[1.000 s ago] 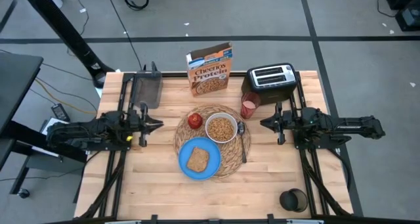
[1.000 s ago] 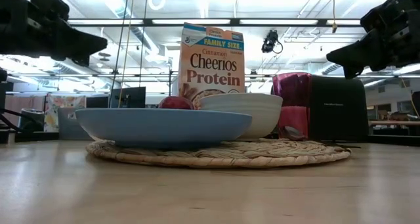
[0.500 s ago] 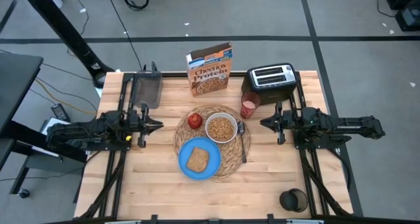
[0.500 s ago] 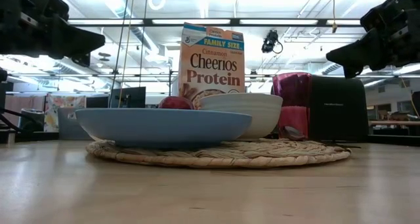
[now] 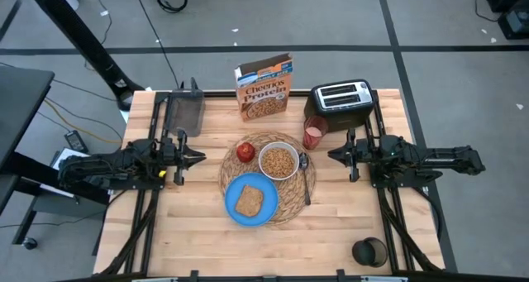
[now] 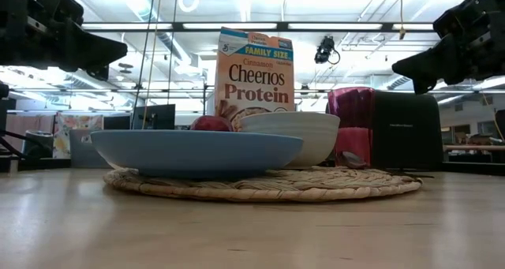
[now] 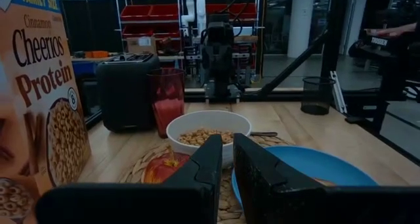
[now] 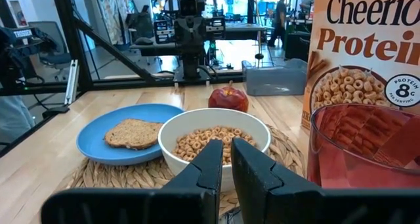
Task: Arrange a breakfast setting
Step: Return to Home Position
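High view: left gripper [image 5: 200, 156] and right gripper [image 5: 331, 155] closed, empty, flanking placemat [image 5: 291, 201].

Between the left claw [image 5: 201, 156] and the right claw [image 5: 330, 155]: one round woven straw placemat [image 5: 291, 201], one blue plate [image 5: 234, 188], one white bowl [image 5: 261, 161], one toast slice [image 5: 249, 201], one red apple [image 5: 245, 152], one dark spoon [image 5: 306, 183], one translucent pink cup [image 5: 314, 135].

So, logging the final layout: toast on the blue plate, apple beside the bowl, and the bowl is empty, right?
Not empty: the white bowl holds cereal rings, per the right wrist view. Toast, blue plate and apple are right.
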`<state>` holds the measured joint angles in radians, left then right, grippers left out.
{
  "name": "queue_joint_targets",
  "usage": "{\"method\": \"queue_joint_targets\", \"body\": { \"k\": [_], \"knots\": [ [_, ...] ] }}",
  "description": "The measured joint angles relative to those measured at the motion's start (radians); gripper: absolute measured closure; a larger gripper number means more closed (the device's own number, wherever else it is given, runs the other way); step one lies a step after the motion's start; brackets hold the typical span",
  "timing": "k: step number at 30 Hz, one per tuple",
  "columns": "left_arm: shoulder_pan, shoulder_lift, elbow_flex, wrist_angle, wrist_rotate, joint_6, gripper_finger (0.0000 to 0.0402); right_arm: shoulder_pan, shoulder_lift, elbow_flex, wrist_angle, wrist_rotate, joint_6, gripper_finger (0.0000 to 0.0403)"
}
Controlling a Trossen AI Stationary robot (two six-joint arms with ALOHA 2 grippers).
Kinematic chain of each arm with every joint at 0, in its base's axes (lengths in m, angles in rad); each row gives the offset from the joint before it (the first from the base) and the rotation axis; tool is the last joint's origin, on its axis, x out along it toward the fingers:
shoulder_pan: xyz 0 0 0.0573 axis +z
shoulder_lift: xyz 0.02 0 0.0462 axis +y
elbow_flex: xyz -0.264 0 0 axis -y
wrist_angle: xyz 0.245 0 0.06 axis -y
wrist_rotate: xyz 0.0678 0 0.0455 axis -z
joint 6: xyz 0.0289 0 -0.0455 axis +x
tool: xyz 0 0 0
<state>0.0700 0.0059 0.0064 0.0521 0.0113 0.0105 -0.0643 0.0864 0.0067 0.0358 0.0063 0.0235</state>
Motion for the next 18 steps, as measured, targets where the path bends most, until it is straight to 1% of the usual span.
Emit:
{"method": "queue_joint_targets", "body": {
  "k": [2, 5, 9, 18],
  "knots": [
    [0.000, 0.000, 0.000, 0.000, 0.000, 0.000, 0.0354, 0.012, -0.028, 0.000, -0.015, 0.003, 0.000, 0.0359],
    [0.000, 0.000, 0.000, 0.001, 0.000, 0.000, 0.0354, 0.035, -0.085, 0.002, 0.008, -0.004, 0.001, 0.0359],
    [0.000, 0.000, 0.000, -0.002, -0.002, 0.000, 0.0354, 0.067, -0.085, 0.000, 0.082, 0.004, 0.000, 0.0359],
    [0.000, 0.000, 0.000, -0.001, -0.002, 0.000, 0.0354, 0.076, -0.085, 0.000, 0.126, -0.003, 0.000, 0.0359]
  ]
}}
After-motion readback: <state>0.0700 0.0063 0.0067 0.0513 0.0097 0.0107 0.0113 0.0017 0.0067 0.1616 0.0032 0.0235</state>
